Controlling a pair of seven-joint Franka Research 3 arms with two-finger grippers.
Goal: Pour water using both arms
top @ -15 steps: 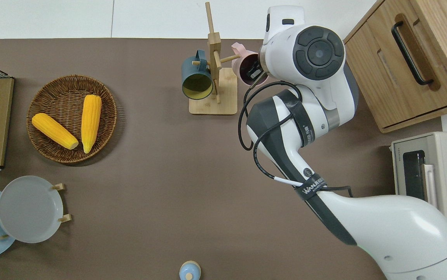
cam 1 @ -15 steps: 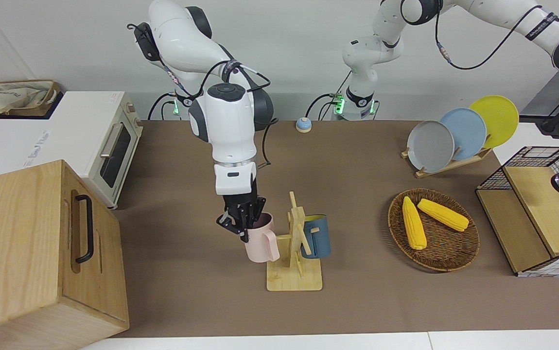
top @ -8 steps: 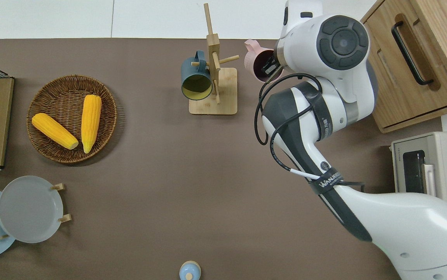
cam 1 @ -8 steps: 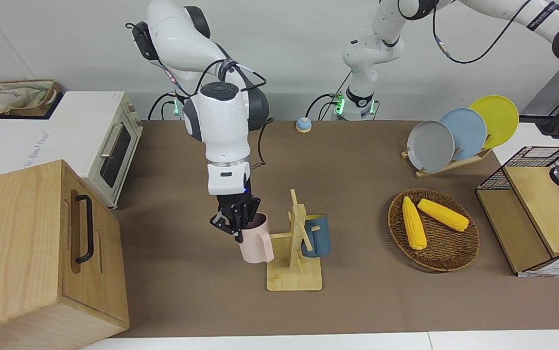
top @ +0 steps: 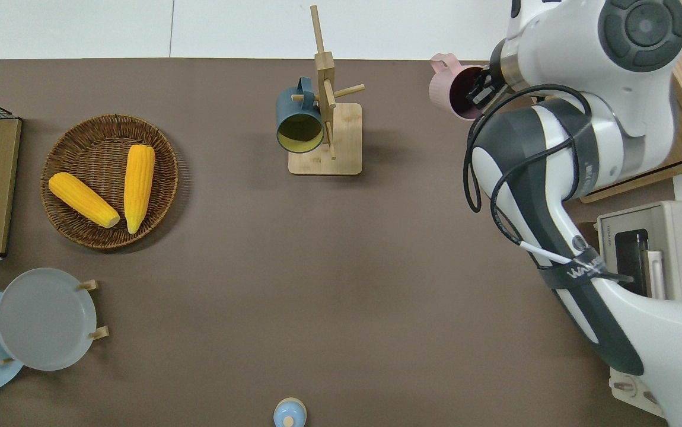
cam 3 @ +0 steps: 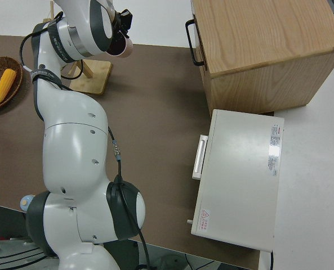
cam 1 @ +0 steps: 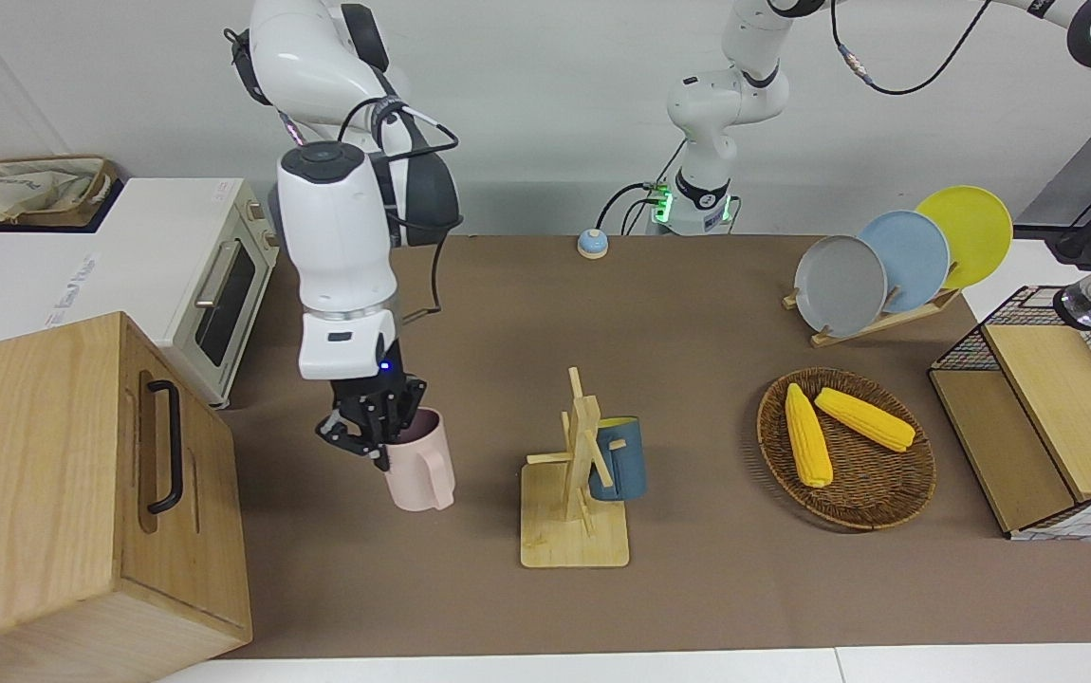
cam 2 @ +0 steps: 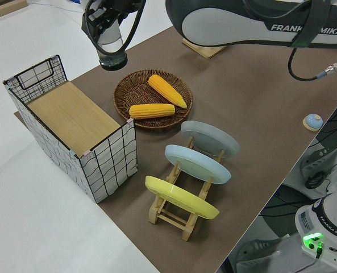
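Your right gripper (cam 1: pixel 373 438) pinches the rim of the pink mug (cam 1: pixel 420 462), held upright between mug rack (cam 1: pixel 576 484) and wooden cabinet (cam 1: pixel 81 484), while your left gripper (cam 2: pixel 108 31) clamps a clear glass (cam 2: pixel 112 52) above the wire basket's (cam 2: pixel 71 133) edge; next, bring both together to pour.

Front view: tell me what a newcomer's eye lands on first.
The right gripper holds a pink mug by its rim, up in the air between the wooden cabinet and the mug rack. A blue mug hangs on that rack, and two yellow corn cobs lie in a wicker basket.
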